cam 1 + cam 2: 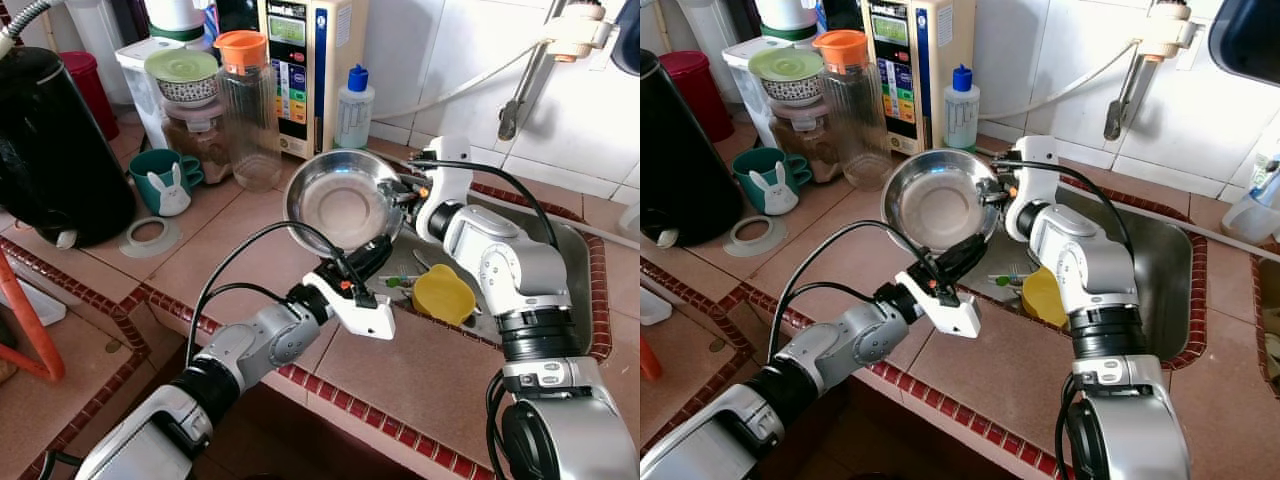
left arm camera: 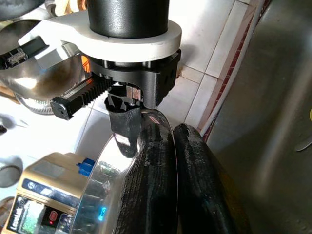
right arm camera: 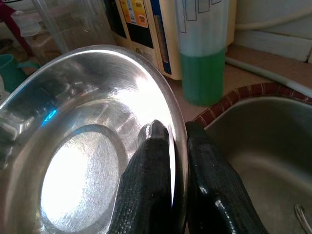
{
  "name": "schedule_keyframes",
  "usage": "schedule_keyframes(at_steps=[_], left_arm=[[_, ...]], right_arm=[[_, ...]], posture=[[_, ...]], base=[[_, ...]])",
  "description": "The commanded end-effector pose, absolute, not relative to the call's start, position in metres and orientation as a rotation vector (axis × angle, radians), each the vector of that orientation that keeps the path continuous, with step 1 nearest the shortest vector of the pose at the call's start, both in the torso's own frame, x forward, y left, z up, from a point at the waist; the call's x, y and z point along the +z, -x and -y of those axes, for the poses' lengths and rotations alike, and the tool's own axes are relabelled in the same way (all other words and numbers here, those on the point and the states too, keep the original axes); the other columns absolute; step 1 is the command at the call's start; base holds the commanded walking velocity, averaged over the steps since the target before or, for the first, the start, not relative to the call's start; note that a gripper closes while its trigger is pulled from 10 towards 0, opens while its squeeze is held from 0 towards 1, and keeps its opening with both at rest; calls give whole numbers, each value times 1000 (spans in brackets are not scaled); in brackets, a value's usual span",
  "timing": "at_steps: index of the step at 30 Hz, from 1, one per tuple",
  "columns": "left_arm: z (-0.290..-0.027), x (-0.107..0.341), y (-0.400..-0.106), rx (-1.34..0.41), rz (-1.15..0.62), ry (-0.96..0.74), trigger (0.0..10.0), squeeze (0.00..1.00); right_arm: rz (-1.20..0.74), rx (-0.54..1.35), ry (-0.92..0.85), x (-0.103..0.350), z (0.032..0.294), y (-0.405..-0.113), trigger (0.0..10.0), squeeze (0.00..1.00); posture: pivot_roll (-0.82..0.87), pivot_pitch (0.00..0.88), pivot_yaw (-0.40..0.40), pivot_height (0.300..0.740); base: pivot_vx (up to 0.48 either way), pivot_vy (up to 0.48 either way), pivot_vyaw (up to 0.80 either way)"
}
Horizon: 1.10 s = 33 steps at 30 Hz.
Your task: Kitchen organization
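A: Bowl (image 1: 342, 203) status?
B: Steel, held tilted in the air over the counter (image 1: 250, 250), right at the left edge of the sink (image 1: 1160, 270). Open side faces the camera.

A: Who's holding it?
B: Both. Right gripper (image 3: 178, 146) pinches the rim on the sink side, one finger inside the bowl, one outside. Rim edge runs between the two fingertips (image 3: 153, 134).
A: And left?
B: Left gripper (image 2: 168, 141) pinches the lower rim from below, same way, rim sandwiched between its fingers. In the head view it's at the bowl's bottom edge (image 1: 362, 258).

A: Grippers touching each other?
B: No, apart, but close. The left wrist view has the right wrist housing just beyond the left fingertips.

A: What's in the sink?
B: Yellow cup (image 1: 443, 293) near the left edge, under the right forearm. Some utensils beside it, too small to identify.

A: Counter?
B: Behind the bowl: clear jug with orange lid (image 1: 243, 105), bottle with green liquid and blue cap (image 1: 353, 105), beige appliance with a display (image 1: 305, 70). Further left: teal rabbit mug (image 1: 162, 180), black kettle (image 1: 50, 150), a loose ring (image 1: 150, 236) on the tile.
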<state>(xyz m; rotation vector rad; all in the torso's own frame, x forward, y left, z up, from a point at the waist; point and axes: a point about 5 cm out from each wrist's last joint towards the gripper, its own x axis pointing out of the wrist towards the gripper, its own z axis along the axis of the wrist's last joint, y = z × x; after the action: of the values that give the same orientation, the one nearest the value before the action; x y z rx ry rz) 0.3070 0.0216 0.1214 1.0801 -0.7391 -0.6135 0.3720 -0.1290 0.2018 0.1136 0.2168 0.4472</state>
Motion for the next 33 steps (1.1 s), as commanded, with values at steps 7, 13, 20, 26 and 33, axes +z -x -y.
schedule_keyframes(at_steps=[7, 13, 20, 26, 33], left_arm=[[-23, 127, -308, -621, 737, -1018, 10000, 1000], [-23, 125, -307, -637, 732, -1014, 10000, 1000], [-24, 125, -306, -631, 734, -1009, 10000, 1000], [-23, 130, -304, -638, 726, -927, 10000, 1000], [-21, 135, -298, -648, 681, -766, 10000, 1000]], right_arm=[[-227, 456, -98, 200, 128, -370, 0, 0], [-226, 455, -106, 200, 128, -369, 0, 0], [-229, 450, -107, 198, 129, -369, 0, 0], [-226, 437, -114, 198, 130, -369, 0, 0], [-171, 336, -152, 201, 140, -373, 0, 0]], posture=[[72, 0, 6, 740], [72, 0, 5, 740], [73, 0, 4, 740], [74, 1, 6, 740], [77, 4, 7, 740]], base=[[0, 0, 0], [0, 0, 0], [0, 0, 0], [0, 0, 0], [0, 0, 0]])
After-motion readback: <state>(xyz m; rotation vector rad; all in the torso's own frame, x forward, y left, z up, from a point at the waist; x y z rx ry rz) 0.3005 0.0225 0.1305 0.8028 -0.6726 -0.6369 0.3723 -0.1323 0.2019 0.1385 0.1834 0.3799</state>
